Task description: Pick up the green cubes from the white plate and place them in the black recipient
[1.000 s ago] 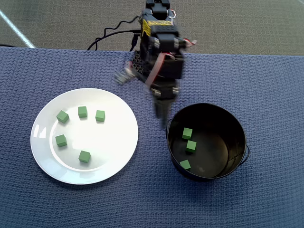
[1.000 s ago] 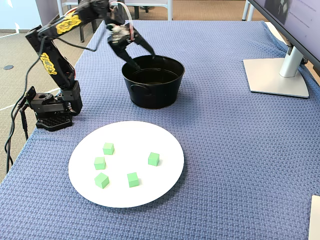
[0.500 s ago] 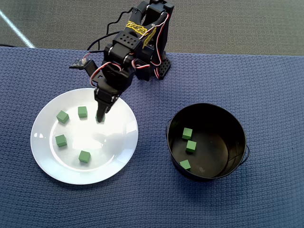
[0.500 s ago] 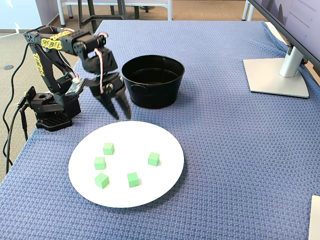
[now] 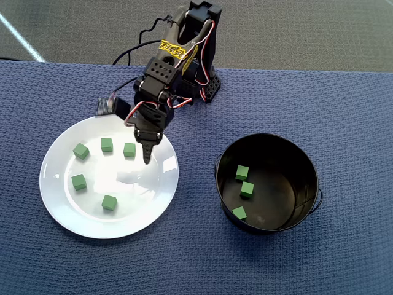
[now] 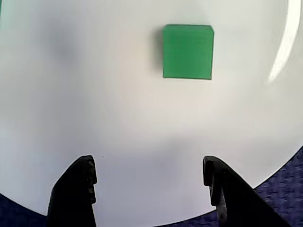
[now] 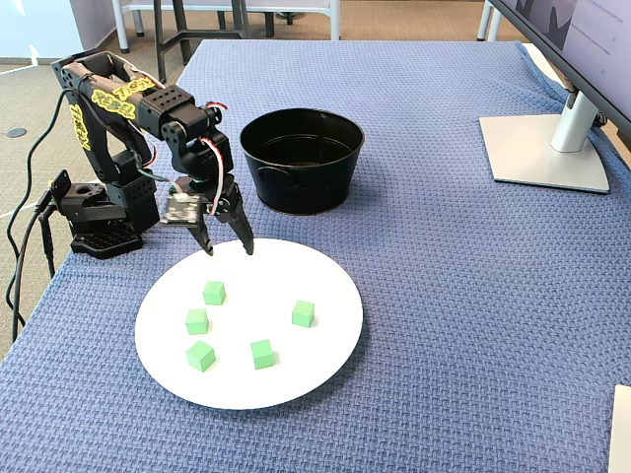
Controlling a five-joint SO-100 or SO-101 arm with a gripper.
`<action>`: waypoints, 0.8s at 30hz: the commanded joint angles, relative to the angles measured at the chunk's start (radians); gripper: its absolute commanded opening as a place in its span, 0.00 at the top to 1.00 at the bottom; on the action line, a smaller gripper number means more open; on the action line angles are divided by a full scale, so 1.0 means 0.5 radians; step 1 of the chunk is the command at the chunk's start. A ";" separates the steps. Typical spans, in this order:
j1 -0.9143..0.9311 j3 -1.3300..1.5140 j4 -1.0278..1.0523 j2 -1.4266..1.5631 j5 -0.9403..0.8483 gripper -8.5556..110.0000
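A: What changed?

B: My arm's swung from the black recipient (image 5: 267,183), three cubes inside, to the white plate (image 5: 150,203).

A: And your tool (image 7: 229,243)?

B: Partly open, empty, above the rim. Five green cubes (image 5: 129,149) remain; nearest one's ahead.

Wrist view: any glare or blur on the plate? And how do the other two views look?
Wrist view: a bright glare streak on the white plate at right, the green cube sharp, the gripper fingertips dark and slightly soft. Overhead view: a soft specular patch on the plate near the gripper; the black recipient shows a shiny inside. Fixed view: even light, no motion blur.
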 commanded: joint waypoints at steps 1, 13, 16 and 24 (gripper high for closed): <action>0.067 -0.040 0.055 -0.031 -0.270 0.74; 0.383 0.018 -0.169 -0.138 -0.653 0.74; 0.420 0.025 -0.245 -0.206 -0.718 0.74; 0.472 0.046 -0.454 -0.325 -0.715 0.78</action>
